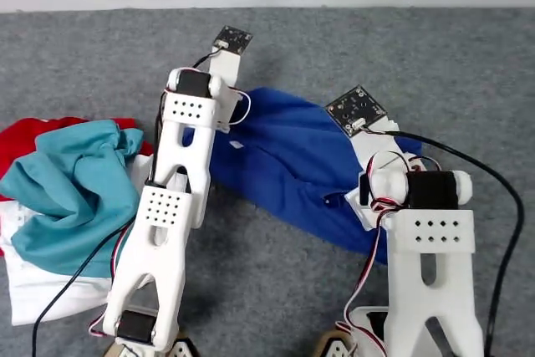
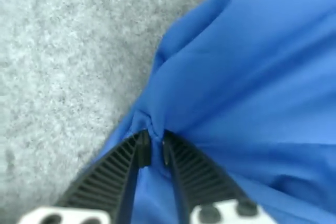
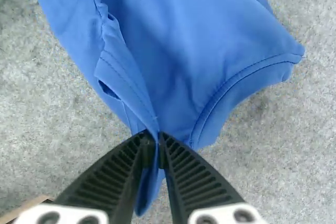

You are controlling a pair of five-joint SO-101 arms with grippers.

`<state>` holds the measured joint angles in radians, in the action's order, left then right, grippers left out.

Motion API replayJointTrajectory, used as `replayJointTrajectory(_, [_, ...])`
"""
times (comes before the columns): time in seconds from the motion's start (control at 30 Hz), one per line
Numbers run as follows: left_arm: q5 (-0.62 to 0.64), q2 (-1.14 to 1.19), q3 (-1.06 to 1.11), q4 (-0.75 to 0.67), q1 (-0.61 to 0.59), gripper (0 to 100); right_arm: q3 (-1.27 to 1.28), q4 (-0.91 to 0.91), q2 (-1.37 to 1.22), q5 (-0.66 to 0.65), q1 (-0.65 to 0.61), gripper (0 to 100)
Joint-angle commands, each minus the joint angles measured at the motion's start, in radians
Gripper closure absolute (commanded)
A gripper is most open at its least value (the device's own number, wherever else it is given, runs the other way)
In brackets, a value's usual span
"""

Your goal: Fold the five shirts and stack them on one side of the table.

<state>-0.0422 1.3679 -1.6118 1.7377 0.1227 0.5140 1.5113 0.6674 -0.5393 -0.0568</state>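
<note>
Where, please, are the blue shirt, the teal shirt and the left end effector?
blue shirt [image 1: 284, 156], high view, its middle.
teal shirt [image 1: 71, 186], high view, its crumpled middle.
left end effector [image 2: 155, 136], left wrist view, between its fingertips.

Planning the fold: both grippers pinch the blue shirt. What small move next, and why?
Probably lift both slightly and draw them apart. The left gripper and right gripper are each shut on the blue shirt, which lies rumpled on the table; tension would likely spread it flat for folding.

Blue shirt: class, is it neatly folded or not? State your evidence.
Not folded: the blue shirt lies loosely rumpled on the table, with the left gripper and right gripper each shut on pinched fabric.
</note>
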Motion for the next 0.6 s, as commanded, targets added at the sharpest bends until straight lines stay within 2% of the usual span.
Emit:
replayJointTrajectory(0.0, [0.000, -0.129, -0.058, 0.020, -0.008, 99, -0.005, -0.015, 0.019, 0.014, 0.012, 98.9])
replayJointTrajectory(0.2, [0.000, -0.310, 0.030, 0.020, 0.005, 99, -0.005, -0.010, 0.019, 0.014, 0.012, 98.9])
replayJointTrajectory(0.3, [0.000, -0.439, 0.142, 0.020, 0.011, 99, -0.005, -0.010, 0.019, 0.014, 0.012, 98.9])
replayJointTrajectory(0.43, [0.000, -0.640, 0.381, 0.020, 0.017, 99, -0.005, -0.008, 0.019, 0.014, 0.012, 98.9])
replayJointTrajectory(0.57, [-0.002, -0.885, 0.723, 0.020, 0.040, 99, -0.005, -0.008, 0.019, 0.014, 0.012, 98.9])
